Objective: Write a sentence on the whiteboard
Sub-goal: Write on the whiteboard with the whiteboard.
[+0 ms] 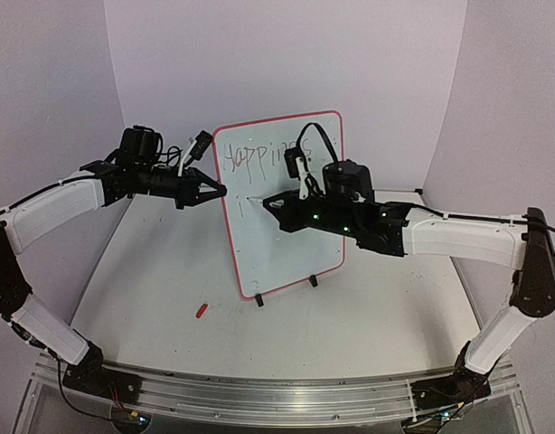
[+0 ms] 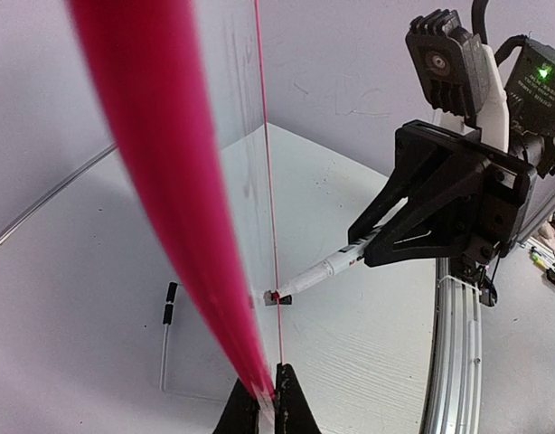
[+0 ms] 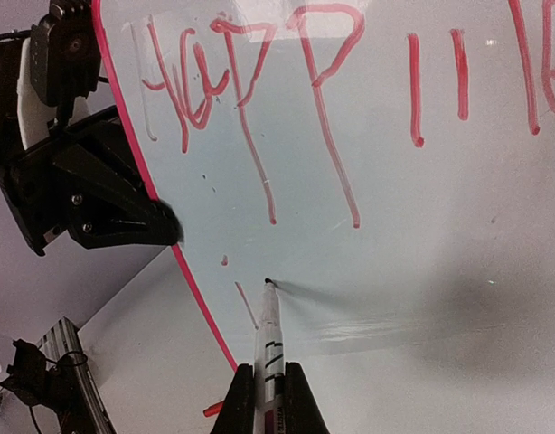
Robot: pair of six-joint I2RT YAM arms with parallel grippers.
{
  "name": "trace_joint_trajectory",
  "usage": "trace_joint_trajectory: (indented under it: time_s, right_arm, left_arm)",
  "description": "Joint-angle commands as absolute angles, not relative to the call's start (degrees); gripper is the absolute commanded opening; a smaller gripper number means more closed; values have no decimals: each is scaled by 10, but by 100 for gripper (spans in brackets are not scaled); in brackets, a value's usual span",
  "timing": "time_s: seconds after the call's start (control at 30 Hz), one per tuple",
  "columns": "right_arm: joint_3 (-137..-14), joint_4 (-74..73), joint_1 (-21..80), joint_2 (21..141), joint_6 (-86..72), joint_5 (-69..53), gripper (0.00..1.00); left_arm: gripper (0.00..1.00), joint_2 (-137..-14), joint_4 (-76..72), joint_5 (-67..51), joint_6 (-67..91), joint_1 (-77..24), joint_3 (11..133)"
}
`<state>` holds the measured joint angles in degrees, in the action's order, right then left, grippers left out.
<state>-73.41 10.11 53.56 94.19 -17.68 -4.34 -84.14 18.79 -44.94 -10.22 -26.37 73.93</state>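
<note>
the whiteboard [image 1: 286,244] stands upright in the middle of the table [image 1: 160,298], its face toward the arms. the left fingers [image 1: 208,191] are clenched on its left red rim, about halfway up. the right fingers [image 1: 276,202] grasp a white marker [image 3: 268,339], whose tip touches the board just below the first letters. the sentence [image 1: 259,155] shows as one red line across the top (roughly "happiness", loosely drawn), with a short stroke by the tip. a small red piece [image 1: 202,310] lies on the table near the board's lower left corner.
</note>
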Motion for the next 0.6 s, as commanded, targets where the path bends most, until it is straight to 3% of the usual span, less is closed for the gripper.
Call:
trace_joint_trajectory:
  time_s: [0.0,0.57]
  right_arm:
    - [-751,92,535,948,-182,-19,0]
    - [-727,60,535,947,-205,-24,0]
  left_arm:
    - [0,-856,285,-436,-140,-280,725]
    - [0,-855,286,-434,-140,-280,726]
